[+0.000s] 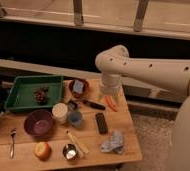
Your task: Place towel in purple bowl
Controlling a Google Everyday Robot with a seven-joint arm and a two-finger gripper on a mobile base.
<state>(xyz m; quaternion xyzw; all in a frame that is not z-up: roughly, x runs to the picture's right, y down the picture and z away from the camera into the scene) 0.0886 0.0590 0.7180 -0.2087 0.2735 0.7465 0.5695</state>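
Camera view: one towel (112, 143), one purple bowl (38, 122), apart on worktop (129, 127).
One tool (109, 96) above far edge; opening cannot be told.

Dim warm light falls on the gripper (109, 95) above the table (125, 137)

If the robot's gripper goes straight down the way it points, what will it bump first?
The gripper points down over the back right part of the table. Going straight down, it would probably touch the orange carrot first. Depth is unclear, so it might land on bare wood beside it.
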